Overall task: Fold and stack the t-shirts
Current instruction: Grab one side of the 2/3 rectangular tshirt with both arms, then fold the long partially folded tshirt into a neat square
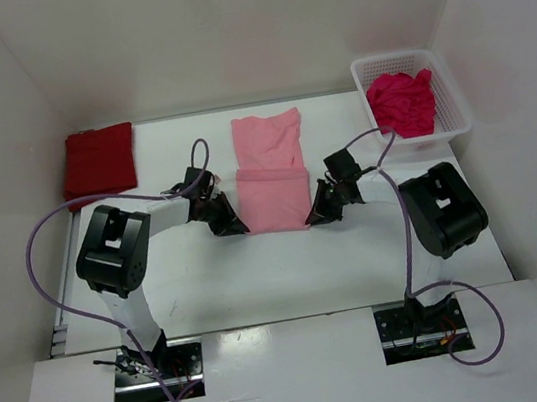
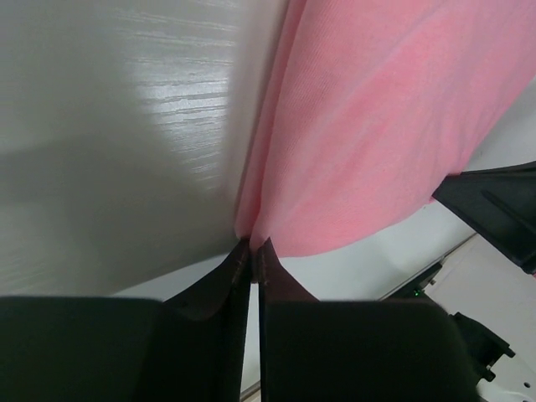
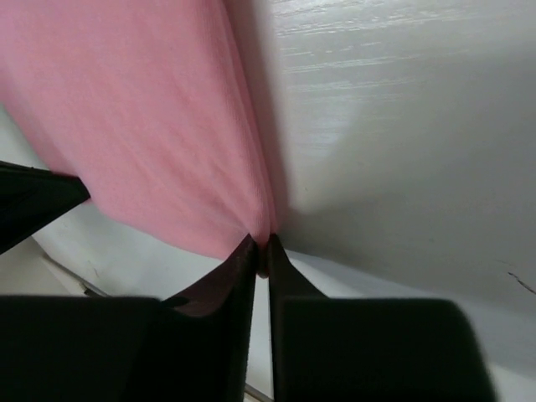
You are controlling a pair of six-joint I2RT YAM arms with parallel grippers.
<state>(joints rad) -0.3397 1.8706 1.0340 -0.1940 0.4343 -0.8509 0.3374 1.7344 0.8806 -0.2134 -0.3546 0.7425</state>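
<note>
1. Firstly, the dark red t-shirt (image 1: 99,161) lies folded into a flat, compact rectangle at the 10 o'clock corner of the bench (image 1: 279,270). It is close to the left arm.
2. The left gripper (image 1: 237,228) is low over the bench at the 9 o'clock side of the centre garment. In the left wrist view its fingertips are pressed together on the near left corner of the cloth. The pink fabric runs straight into the pinch, with no gap showing between the tips.
3. The light pink t-shirt (image 1: 271,170) lies at the centre of the bench as a long narrow strip running from 12 o'clock to 6 o'clock. A crosswise edge shows about midway along it. Its near end sits between the two grippers.
4. The right gripper (image 1: 314,219) mirrors the left at the 3 o'clock side of the same garment. The right wrist view shows its fingertips closed tight on the near right corner of the pink cloth.
5. The basket (image 1: 445,129), a white lattice type, stands at the 2 o'clock corner of the bench.
6. The crimson-magenta t-shirt (image 1: 403,103) is bunched up and unfolded inside that basket, and its heap rises to about rim level.
</note>
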